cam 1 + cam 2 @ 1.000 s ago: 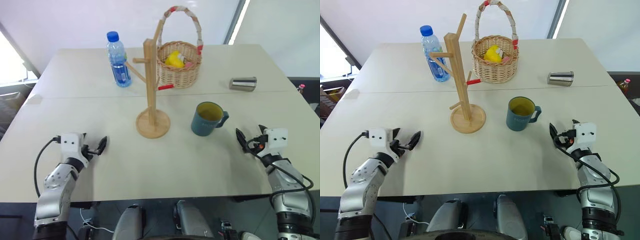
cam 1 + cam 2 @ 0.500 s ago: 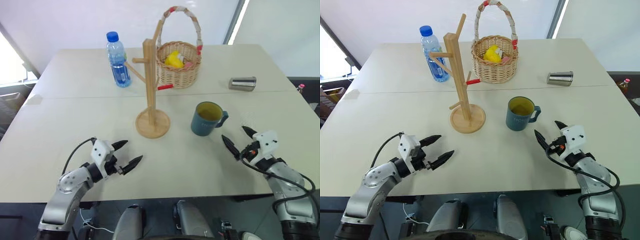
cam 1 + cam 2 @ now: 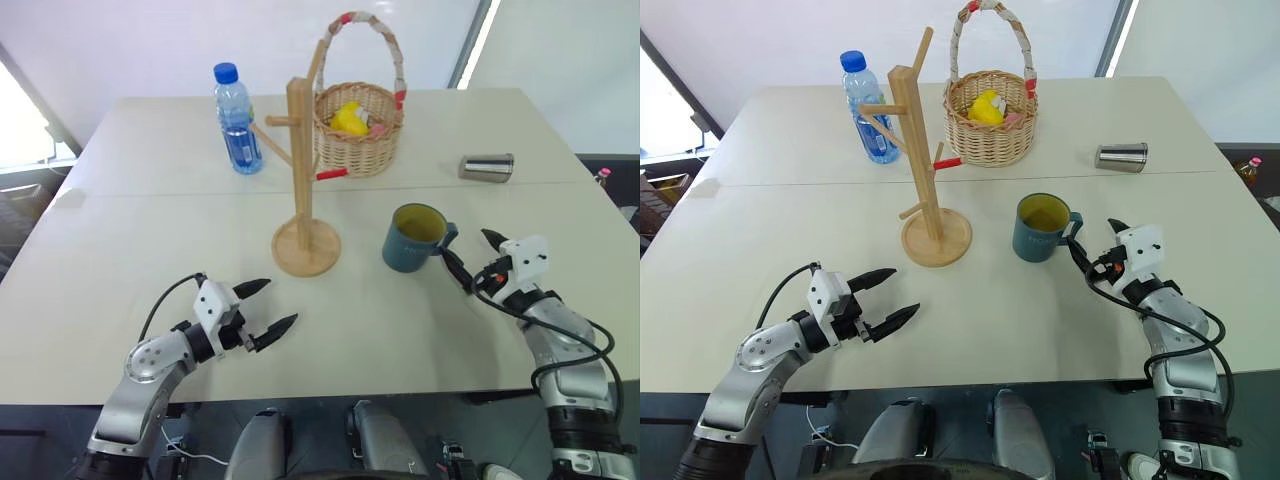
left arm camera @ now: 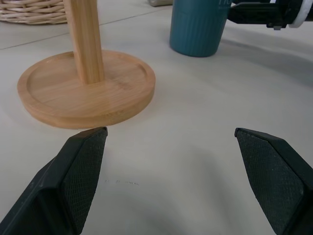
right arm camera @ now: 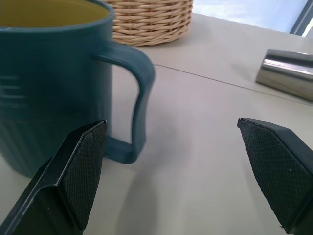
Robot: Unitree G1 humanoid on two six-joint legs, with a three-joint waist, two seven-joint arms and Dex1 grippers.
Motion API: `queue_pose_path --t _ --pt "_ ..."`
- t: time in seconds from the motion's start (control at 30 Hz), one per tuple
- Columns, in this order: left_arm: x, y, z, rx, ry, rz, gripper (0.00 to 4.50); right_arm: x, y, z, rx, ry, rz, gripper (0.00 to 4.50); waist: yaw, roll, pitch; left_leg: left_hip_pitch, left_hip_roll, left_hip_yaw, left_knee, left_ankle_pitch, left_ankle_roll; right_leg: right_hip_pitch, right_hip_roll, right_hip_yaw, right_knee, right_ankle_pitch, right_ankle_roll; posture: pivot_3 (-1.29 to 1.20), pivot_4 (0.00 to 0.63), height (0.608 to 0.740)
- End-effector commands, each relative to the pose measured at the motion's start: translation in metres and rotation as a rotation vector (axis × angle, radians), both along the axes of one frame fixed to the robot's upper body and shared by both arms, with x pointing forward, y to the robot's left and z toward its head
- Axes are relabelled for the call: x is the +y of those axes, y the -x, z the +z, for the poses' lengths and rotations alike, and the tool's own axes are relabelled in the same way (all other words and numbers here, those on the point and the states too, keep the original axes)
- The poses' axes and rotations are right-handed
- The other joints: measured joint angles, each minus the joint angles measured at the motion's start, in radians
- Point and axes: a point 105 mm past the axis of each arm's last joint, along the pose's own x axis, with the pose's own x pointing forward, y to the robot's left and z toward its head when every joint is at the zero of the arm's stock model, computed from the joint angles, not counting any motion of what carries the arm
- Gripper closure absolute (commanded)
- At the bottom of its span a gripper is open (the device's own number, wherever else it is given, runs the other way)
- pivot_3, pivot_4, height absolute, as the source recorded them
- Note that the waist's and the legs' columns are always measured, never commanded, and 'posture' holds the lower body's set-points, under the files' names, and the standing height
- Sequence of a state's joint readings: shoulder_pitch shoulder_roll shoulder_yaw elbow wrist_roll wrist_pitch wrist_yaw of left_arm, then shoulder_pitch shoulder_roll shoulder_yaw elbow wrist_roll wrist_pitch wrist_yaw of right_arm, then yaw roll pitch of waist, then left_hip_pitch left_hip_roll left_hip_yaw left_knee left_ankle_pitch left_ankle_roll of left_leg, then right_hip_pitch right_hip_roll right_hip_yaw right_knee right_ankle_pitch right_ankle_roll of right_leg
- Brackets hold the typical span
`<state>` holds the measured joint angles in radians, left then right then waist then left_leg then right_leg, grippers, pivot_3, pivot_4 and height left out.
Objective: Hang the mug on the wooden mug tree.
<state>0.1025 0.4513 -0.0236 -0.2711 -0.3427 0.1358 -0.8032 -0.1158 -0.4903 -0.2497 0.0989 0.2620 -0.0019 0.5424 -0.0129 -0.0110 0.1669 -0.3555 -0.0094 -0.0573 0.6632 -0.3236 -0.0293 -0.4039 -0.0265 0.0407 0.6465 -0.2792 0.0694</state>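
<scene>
The teal-blue mug [image 3: 413,238], yellow-green inside, stands upright on the table right of the wooden mug tree [image 3: 300,150], its handle [image 5: 139,98] turned toward my right gripper. My right gripper [image 3: 465,250] is open and level, its fingertips just short of the handle, holding nothing. The mug tree rests on its round base [image 4: 85,90], with its pegs bare. My left gripper [image 3: 275,305] is open and empty near the table's front edge, pointing at the tree base and the mug [image 4: 198,29].
A water bottle [image 3: 236,120] stands at the back left. A wicker basket [image 3: 357,130] with a yellow item is behind the tree. A shiny steel cup [image 3: 487,167] lies on its side at the back right.
My left gripper swung right toward the table's middle and turned to face the tree base. My right gripper moved left and forward, up to the mug's handle.
</scene>
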Motion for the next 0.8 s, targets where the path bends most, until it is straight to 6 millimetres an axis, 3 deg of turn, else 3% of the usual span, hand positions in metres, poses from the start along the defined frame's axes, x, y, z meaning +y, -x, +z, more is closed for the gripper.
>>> queue_pose_path --t 0.03,0.47,0.57,0.8 --pt "-0.003 0.0 0.007 -0.045 0.0 -0.014 0.0 0.001 -0.005 0.007 -0.039 -0.009 0.009 0.08 0.0 0.0 0.0 0.0 0.0 0.0 0.0 0.0 0.0 0.0 0.0 0.0 0.0 0.0 0.0 0.0 0.15 0.74" --pt "-0.005 0.002 0.01 -0.058 0.0 -0.01 0.0 0.01 -0.027 -0.003 -0.021 -0.073 0.05 0.08 -0.001 0.0 0.0 0.0 0.0 0.0 0.0 0.0 0.0 0.0 0.0 0.0 0.0 0.0 0.0 0.0 0.15 0.74" --pt "-0.006 0.001 0.012 -0.059 0.0 -0.008 0.0 0.015 -0.03 -0.001 -0.03 -0.084 0.078 0.96 -0.001 0.0 0.0 0.0 0.0 0.0 0.0 0.0 0.0 0.0 0.0 0.0 0.0 0.0 0.0 0.0 0.15 0.74" --pt "-0.006 0.001 0.013 -0.061 -0.005 -0.006 0.0 0.026 -0.028 0.001 -0.042 -0.115 0.137 4.47 0.0 0.0 0.0 0.0 0.0 0.0 0.0 0.0 0.0 0.0 0.0 0.0 0.0 0.0 0.0 0.0 0.15 0.74"
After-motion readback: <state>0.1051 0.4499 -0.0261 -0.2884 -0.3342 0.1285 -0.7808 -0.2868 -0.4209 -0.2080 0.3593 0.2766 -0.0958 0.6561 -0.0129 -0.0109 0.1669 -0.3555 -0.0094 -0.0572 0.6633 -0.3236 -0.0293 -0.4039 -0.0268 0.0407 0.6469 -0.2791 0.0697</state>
